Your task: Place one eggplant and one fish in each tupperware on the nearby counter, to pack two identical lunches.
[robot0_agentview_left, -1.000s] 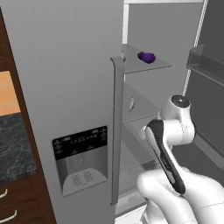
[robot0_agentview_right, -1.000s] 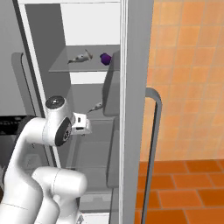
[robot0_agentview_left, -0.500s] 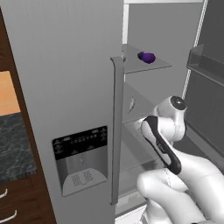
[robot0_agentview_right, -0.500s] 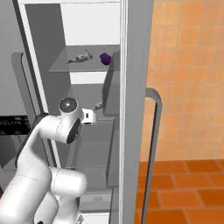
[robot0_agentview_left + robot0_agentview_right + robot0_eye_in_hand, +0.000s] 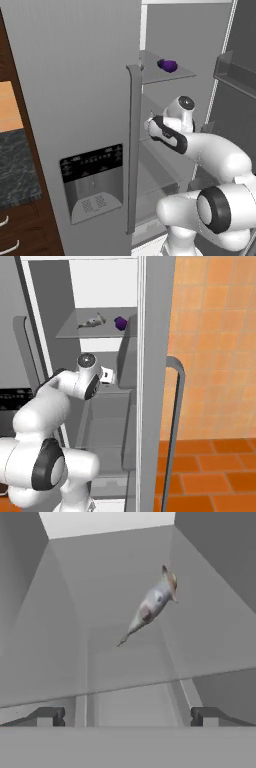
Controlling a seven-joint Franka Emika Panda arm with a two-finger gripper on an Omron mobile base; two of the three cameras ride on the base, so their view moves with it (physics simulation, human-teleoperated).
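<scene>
A violet eggplant (image 5: 168,65) lies on the upper shelf of the open fridge, and the right base view shows that eggplant (image 5: 120,322) beside a silvery fish (image 5: 91,321). My arm reaches into the fridge at the level of the shelf below. My gripper (image 5: 108,376) is just in front of that shelf. In the hand view my gripper (image 5: 127,717) is open, fingers wide apart with nothing between them. A grey fish (image 5: 152,604) lies ahead of it, up and right of centre, well clear of the fingertips. The tupperware is out of view.
The closed fridge door with its dispenser panel (image 5: 92,182) and tall handle (image 5: 134,150) stands left of the arm. The open door (image 5: 155,381) with its own handle flanks the right. Dark marbled counter (image 5: 15,165) shows at far left. An orange tiled wall (image 5: 215,346) is to the right.
My arm has risen and pushed further into the fridge, bringing the hand to the middle shelf level. The eggplant and fish on the upper shelf have stayed put.
</scene>
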